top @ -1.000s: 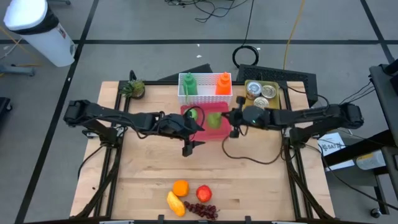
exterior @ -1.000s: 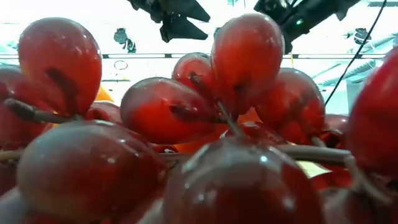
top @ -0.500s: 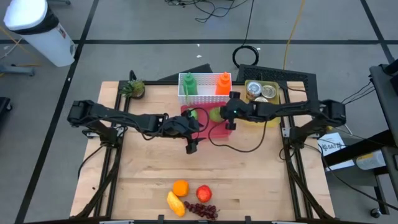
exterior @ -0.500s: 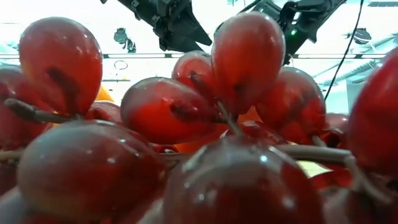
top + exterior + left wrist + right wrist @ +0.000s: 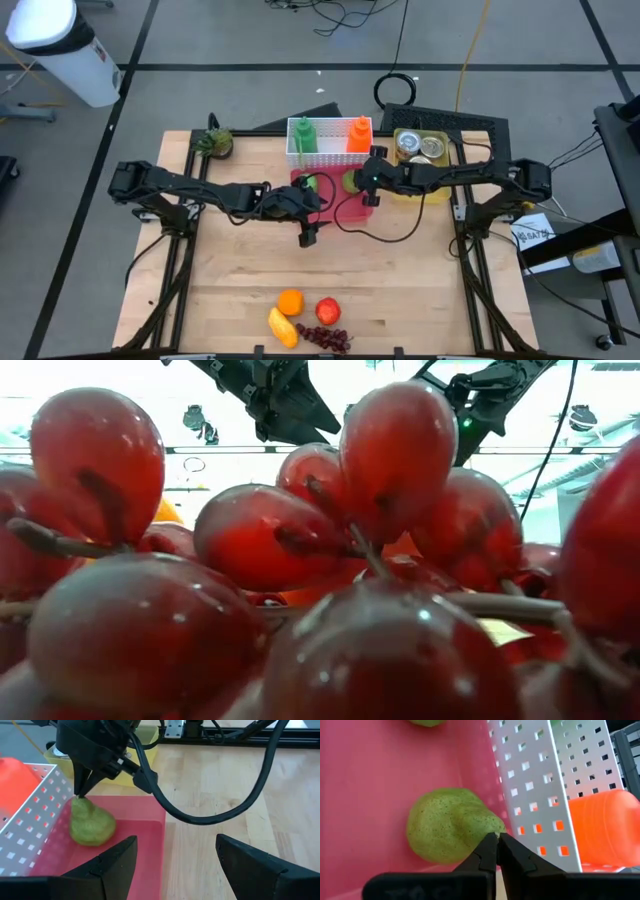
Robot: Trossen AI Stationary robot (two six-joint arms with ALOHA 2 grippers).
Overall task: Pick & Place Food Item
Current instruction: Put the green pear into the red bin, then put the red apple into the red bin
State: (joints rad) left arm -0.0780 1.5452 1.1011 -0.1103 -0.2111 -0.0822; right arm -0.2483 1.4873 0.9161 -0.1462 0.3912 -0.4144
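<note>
Your right gripper (image 5: 496, 847) sits over the pink tray (image 5: 352, 211) at the back of the tabletop (image 5: 400, 290), just in front of the white perforated basket (image 5: 330, 152). Its jaws are pressed together with no gap between them, and their tips touch the top of the green pear (image 5: 451, 824), which lies on the tray floor close against the basket's wall. The jaws pinch the pear by its narrow end; the pear rests on the tray, not lifted. From your left wrist view you see the same thing: the right arm's closed tips meeting the narrow end of the pear (image 5: 90, 821), with its black cable (image 5: 235, 805) looping across the wood.

Your left gripper (image 5: 172, 860) hovers just beside the tray's near edge, toward the middle of the tabletop, with its jaws spread wide and empty. In the high view it shows at (image 5: 308, 236), apart from the right gripper (image 5: 370, 196).

A second green item (image 5: 310, 183) lies in the left part of the tray. The basket holds a green bottle (image 5: 304, 135) and an orange bottle (image 5: 359, 133). To its right a yellow bin (image 5: 425, 150) carries cans. A small potted plant (image 5: 213, 142) stands at the back left corner.

At the front edge of the tabletop you have an orange (image 5: 290, 301), a red apple (image 5: 328, 310), a yellow piece (image 5: 281, 327) and a bunch of red grapes (image 5: 325, 338); the grapes (image 5: 300, 590) fill the low view, with both arms dark above them.
</note>
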